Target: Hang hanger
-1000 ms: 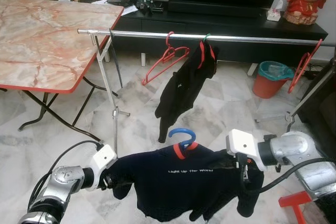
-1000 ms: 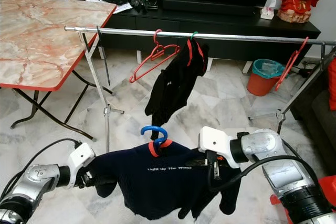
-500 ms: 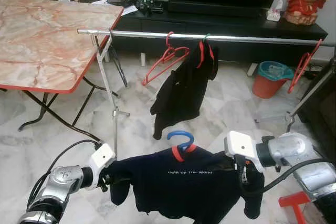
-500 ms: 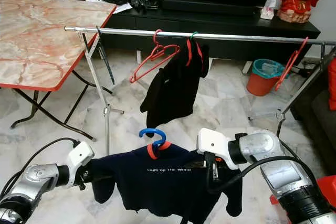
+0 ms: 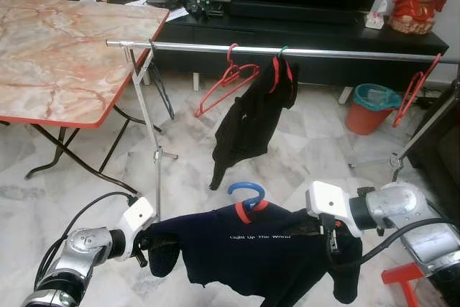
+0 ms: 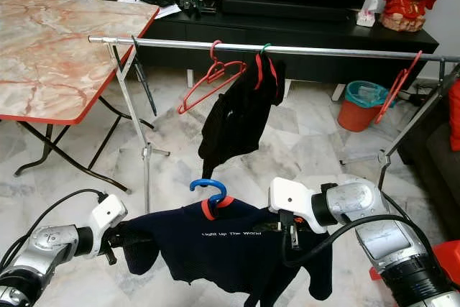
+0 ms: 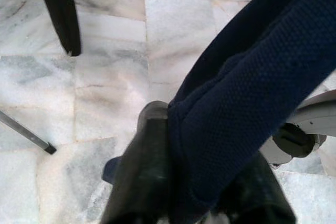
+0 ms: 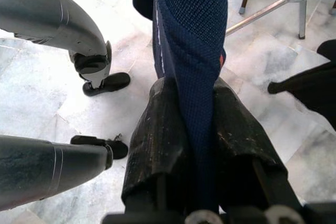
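Left eye view: left hand [image 5: 147,244] and right hand [image 5: 332,239] (both low) pinch navy shirt [image 5: 259,249].

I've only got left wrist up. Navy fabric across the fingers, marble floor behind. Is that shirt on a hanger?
Observer: Yes. The shirt hangs on a hanger with a blue hook standing up at its collar.
Operator: Right side held too?
Observer: The right gripper is shut on the other shoulder; the left gripper pinches its end.
Operator: Room on the rail?
Observer: The rail is ahead, above the hook. It carries a red hanger, a black garment and another red hanger, with bare rail between.
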Available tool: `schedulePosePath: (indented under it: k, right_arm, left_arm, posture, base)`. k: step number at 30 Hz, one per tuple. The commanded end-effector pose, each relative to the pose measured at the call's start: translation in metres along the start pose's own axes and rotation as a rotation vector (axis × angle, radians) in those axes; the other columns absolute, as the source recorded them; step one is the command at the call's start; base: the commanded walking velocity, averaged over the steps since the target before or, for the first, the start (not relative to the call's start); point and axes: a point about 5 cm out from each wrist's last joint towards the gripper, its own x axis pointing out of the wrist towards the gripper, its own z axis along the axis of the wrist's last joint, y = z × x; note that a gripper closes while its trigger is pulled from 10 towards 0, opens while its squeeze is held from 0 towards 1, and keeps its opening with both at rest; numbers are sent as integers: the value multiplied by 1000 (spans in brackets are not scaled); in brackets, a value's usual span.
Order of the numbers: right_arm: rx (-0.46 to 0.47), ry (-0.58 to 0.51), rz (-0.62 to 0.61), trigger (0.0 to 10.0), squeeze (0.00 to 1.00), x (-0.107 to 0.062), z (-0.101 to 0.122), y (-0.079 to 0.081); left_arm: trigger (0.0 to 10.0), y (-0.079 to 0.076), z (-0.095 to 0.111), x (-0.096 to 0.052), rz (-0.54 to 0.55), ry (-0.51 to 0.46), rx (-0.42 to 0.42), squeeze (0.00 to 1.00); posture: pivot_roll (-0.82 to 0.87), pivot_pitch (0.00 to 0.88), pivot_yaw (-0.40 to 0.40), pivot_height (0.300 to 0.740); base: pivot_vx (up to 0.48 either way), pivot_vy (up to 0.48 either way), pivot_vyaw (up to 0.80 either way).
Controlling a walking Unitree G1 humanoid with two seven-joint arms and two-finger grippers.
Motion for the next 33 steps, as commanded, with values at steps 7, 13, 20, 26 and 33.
schedulePosePath:
  k: [7, 13, 20, 26, 33]
  right_arm:
    - [-9, 1, -125, 10000, 0, -4, 1, -14]
    - [15, 113, -227, 10000, 0, -9, -16, -21]
    - [27, 111, -257, 10000, 0, -11, -19, -21]
    - [21, 61, -406, 10000, 0, -12, -11, -38]
    - [68, 50, -640, 10000, 0, -15, -7, -60]
  left_arm:
    - [0, 4, -9, -5, 59, 58, 0, 0]
    - [0, 15, -13, -12, 248, 21, -64, 0]
    - [0, 17, -27, -17, 376, 75, -91, 0]
    - [0, 9, -40, -14, 369, 165, -96, 0]
    - [0, 2, -63, -15, 479, 340, -136, 0]
  posture:
    - [-77, 0, -53, 740]
    - [-77, 0, -50, 740]
    - [-80, 0, -51, 740]
    - [-78, 0, -54, 740]
    - [-77, 0, -55, 740]
  base:
    - [0, 0, 0]
    - [0, 0, 0]
    - [0, 0, 0]
    - [0, 0, 0]
    - [0, 0, 0]
